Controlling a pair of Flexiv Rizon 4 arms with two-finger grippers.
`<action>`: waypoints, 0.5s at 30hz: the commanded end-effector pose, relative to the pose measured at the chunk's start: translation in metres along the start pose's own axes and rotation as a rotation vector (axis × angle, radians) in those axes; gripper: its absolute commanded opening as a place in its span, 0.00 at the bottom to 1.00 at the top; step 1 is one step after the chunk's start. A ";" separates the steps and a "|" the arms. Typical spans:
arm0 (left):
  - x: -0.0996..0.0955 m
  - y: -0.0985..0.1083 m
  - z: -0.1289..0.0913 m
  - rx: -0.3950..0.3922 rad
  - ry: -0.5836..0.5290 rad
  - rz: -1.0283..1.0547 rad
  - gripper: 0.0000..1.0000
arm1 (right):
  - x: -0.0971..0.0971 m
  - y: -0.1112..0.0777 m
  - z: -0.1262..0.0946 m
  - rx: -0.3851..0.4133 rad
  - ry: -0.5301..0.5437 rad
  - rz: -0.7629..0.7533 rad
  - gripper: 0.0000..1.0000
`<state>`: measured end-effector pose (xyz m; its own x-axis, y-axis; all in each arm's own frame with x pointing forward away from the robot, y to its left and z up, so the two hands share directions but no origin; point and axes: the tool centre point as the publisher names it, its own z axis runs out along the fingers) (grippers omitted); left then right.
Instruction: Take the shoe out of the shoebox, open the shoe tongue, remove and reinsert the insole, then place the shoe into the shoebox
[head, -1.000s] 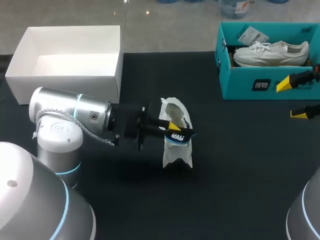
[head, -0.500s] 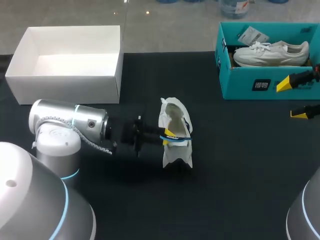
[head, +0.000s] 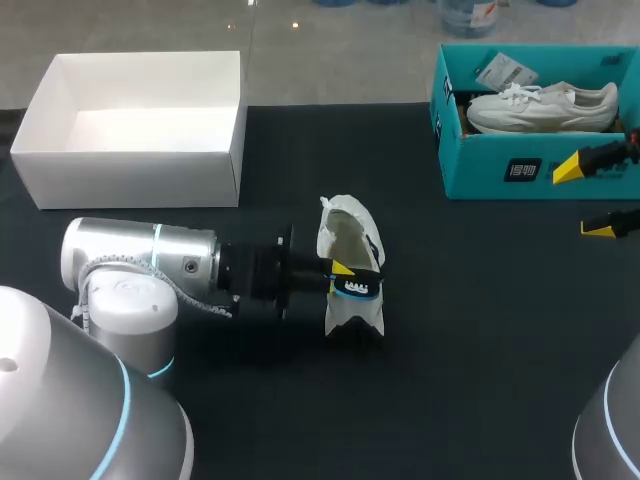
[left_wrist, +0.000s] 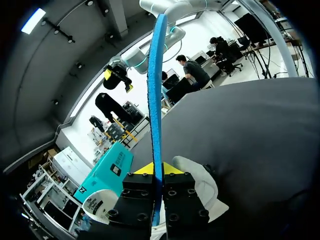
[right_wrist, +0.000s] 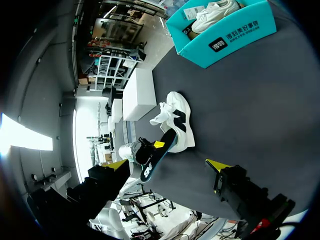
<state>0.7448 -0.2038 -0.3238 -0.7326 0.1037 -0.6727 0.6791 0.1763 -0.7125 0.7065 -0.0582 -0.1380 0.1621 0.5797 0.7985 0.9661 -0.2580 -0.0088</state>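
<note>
Slippage is the main worry: the left gripper (head: 340, 268) is clamped on the insole (head: 352, 285) by its thin edge, right at the white shoe (head: 347, 235). The shoe sits mid-table, well apart from the teal shoebox (head: 470, 170). If the insole goes in skewed, it will likely buckle, catch the collar or tip the unheld shoe. The right gripper (head: 585, 198) hangs beside the shoebox with its fingers apart and empty, steadying nothing.

2 white shoes: the middle shoe (head: 352, 312) and the boxed shoe (head: 540, 105). 2 boxes: a white box (head: 130, 178) far left, a teal shoebox (head: 480, 170) far right. 1 blue-edged insole (left_wrist: 155, 100).
</note>
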 end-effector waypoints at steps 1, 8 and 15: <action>0.005 0.010 0.006 -0.013 0.001 -0.007 0.00 | 0.000 -0.001 0.001 -0.002 -0.002 0.001 1.00; -0.001 0.021 0.011 -0.027 -0.016 -0.055 0.00 | 0.000 -0.001 0.001 -0.002 -0.002 0.001 1.00; -0.004 0.021 0.010 -0.036 -0.006 -0.066 0.00 | 0.000 -0.001 0.001 -0.002 -0.002 0.001 1.00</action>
<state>0.7602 -0.2089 -0.3390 -0.7746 0.0787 -0.6276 0.6280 0.2142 -0.7482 0.7065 -0.0582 -0.1380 0.1621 0.5796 0.7986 0.9661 -0.2580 -0.0088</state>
